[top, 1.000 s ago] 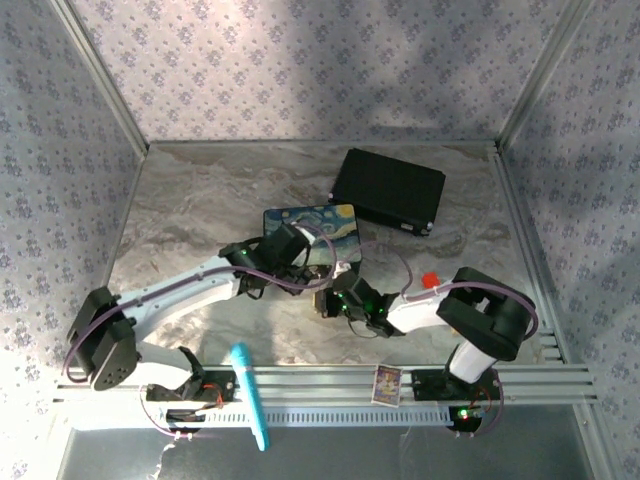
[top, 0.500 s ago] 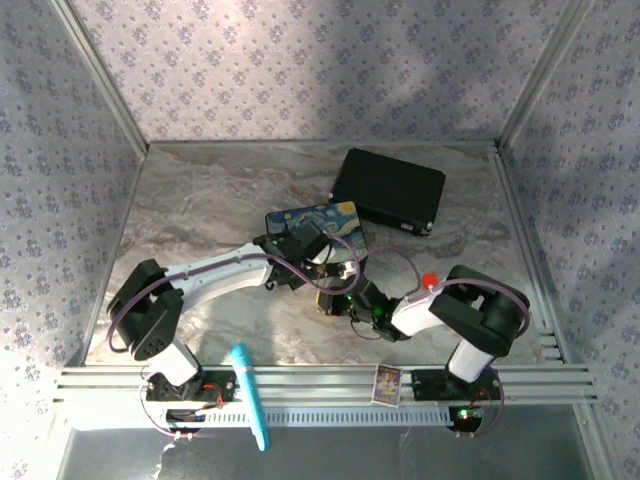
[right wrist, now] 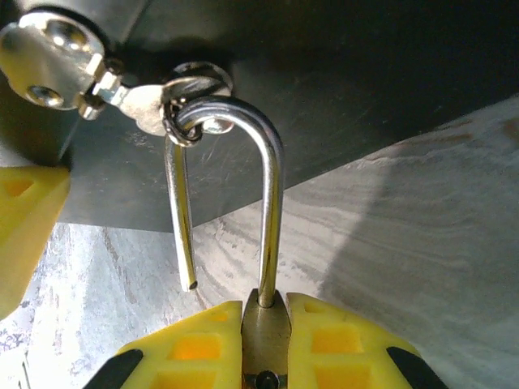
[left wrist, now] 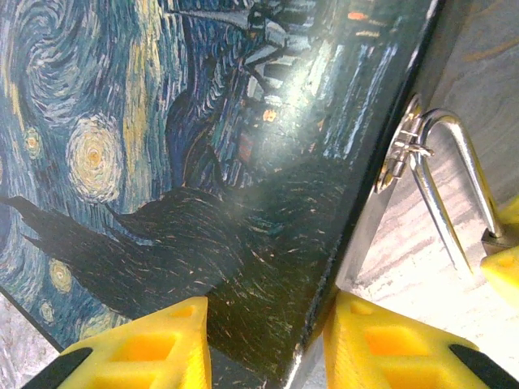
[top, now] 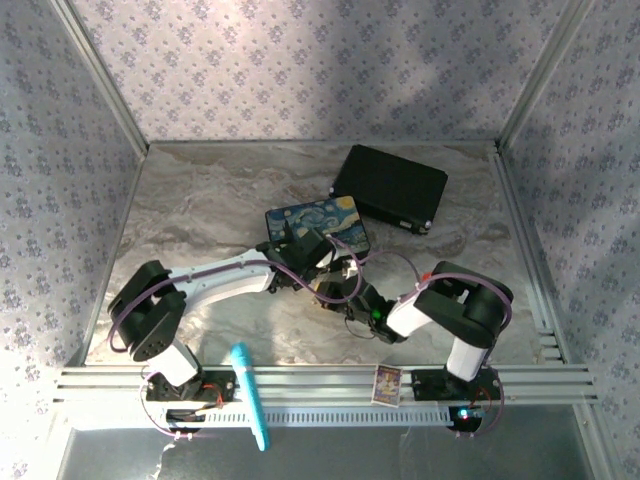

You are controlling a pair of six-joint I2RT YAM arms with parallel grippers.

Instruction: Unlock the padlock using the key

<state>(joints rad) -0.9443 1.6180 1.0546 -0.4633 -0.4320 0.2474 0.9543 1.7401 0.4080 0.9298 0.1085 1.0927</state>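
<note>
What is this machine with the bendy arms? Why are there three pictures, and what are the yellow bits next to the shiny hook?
It is a robot with a left arm and a right arm, mounted on the metal rail at the front of a marble-look table. One picture looks down from above. The other two come from little cameras on each wrist. The yellow bits are the robot's fingers. On the table lie a painted box and a black box. A blue-green stick lies by the front rail. The right gripper pinches a small brass padlock. Its silver hook hangs through a ring on the painted box, with one end free. The left gripper has its fingers either side of that box's corner.
</note>
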